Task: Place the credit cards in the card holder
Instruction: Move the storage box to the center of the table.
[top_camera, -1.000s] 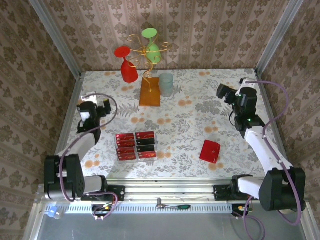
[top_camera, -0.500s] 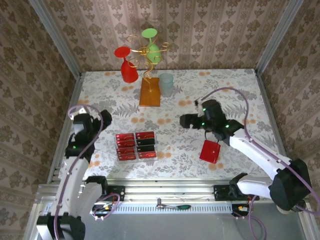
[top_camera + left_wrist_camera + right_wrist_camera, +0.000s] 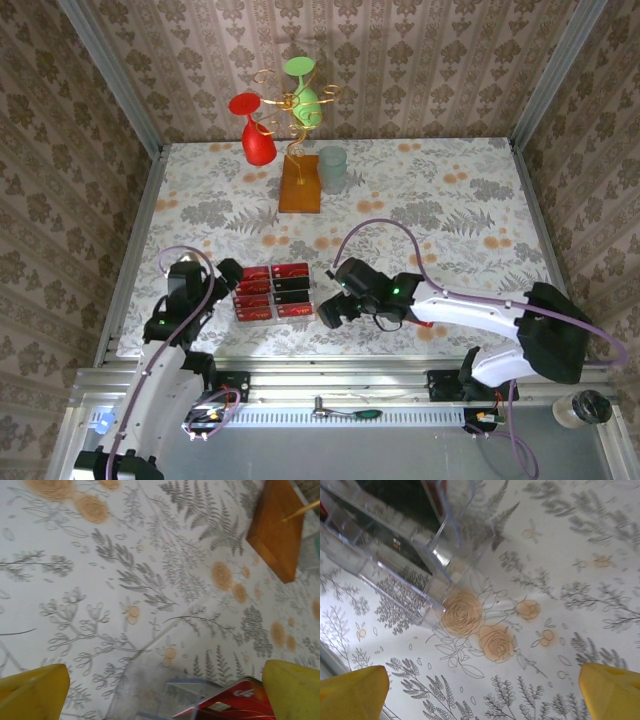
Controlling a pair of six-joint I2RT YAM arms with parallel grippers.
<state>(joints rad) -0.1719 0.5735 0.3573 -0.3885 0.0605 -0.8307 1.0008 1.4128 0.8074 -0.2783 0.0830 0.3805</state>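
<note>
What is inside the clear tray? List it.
Red and dark cards lie in two columns in the tray. Whether more cards sit under the top ones is hidden.

Bright, even light fell from above on the table [image 3: 440,190], leaving only soft, faint shadows, and the overhead view was sharp throughout. The left wrist view was soft, and the yellow fingers [image 3: 31,692] at its corners were out of focus. In the right wrist view the clear tray [image 3: 395,575] caught white glare along one edge.
</note>
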